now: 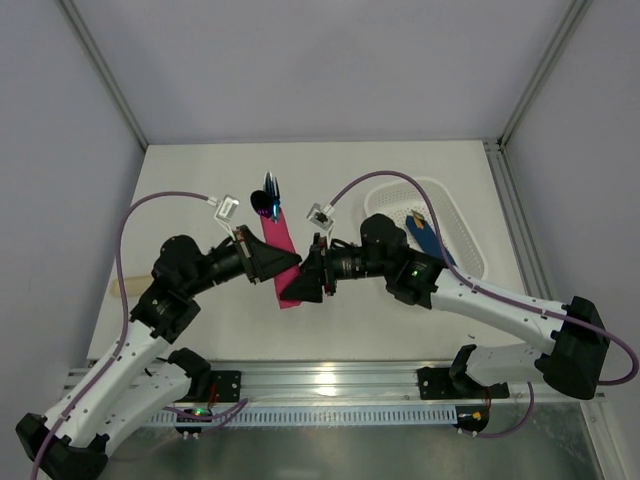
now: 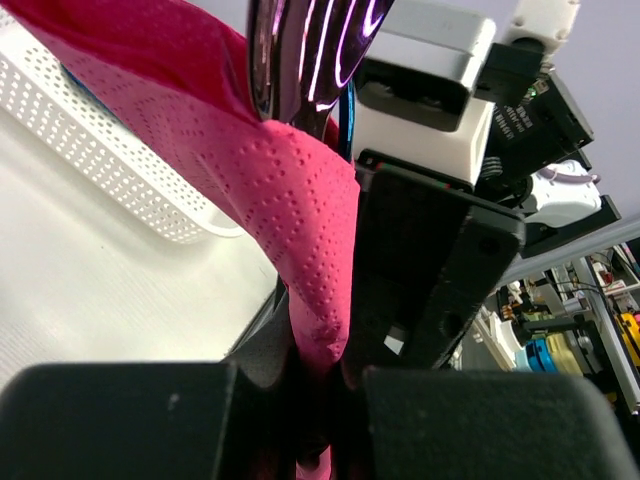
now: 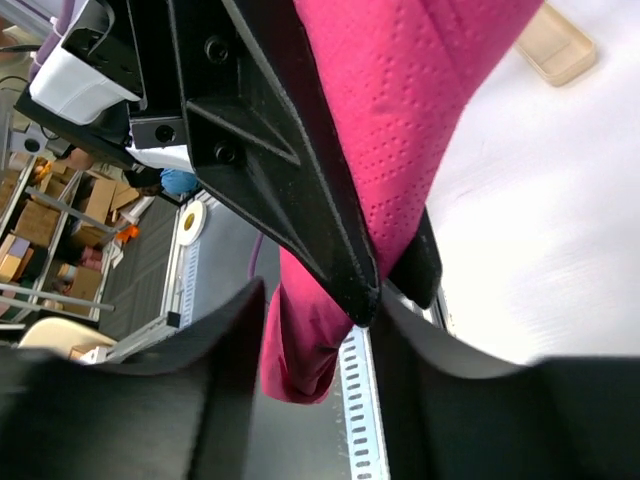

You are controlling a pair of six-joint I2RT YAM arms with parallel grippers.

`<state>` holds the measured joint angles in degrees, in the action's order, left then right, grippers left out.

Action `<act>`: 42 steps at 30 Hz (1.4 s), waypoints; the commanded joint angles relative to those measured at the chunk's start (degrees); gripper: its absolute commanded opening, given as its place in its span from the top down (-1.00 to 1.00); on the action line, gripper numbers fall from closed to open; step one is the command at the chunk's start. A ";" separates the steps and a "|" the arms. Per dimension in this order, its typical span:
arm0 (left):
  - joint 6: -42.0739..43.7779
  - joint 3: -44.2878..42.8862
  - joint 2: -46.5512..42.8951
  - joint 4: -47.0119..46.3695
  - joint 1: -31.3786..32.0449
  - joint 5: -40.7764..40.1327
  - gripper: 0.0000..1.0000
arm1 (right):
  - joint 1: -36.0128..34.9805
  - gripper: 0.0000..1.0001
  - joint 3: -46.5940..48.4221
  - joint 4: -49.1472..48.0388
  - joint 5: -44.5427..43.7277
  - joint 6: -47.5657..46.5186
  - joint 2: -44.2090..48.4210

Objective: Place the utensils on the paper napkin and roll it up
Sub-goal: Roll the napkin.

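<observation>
The paper napkin (image 1: 282, 240) is a rolled magenta strip held above the table between the two arms. The glossy dark purple utensils (image 1: 268, 200) stick out of its far end, and their heads show at the top of the left wrist view (image 2: 310, 50). My left gripper (image 1: 293, 262) is shut on the napkin roll (image 2: 310, 250), pinching it between its jaws (image 2: 318, 400). My right gripper (image 1: 308, 275) faces it from the right. Its jaws (image 3: 320, 350) stand open around the napkin's lower end (image 3: 300, 340) and the left gripper's fingertips (image 3: 340, 270), with gaps on both sides.
A white perforated basket (image 1: 455, 230) stands at the right of the table with a blue flat strip (image 1: 425, 235) in it. A pale beige stick (image 1: 125, 287) lies near the table's left edge. The two grippers are almost touching.
</observation>
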<state>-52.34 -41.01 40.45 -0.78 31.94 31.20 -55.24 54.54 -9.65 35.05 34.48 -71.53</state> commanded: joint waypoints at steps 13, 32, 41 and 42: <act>-1.80 -2.23 1.12 -5.64 -0.22 2.73 1.00 | 3.74 -0.47 5.13 2.09 6.52 -5.39 0.78; -3.65 -1.88 2.44 -8.54 -0.30 -2.90 1.00 | 2.51 0.38 -1.28 -6.43 8.46 0.15 -1.25; -4.09 -2.14 2.88 -8.89 -0.48 -2.64 1.00 | 2.60 0.31 -4.36 -9.16 10.48 1.29 -0.02; -4.18 -2.05 2.88 -9.24 -0.48 -2.55 1.00 | 2.51 0.25 -4.45 -9.25 10.65 1.21 -0.02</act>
<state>-55.31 -40.99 43.81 -4.21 32.23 30.24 -52.27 51.44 -18.46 42.28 36.77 -73.41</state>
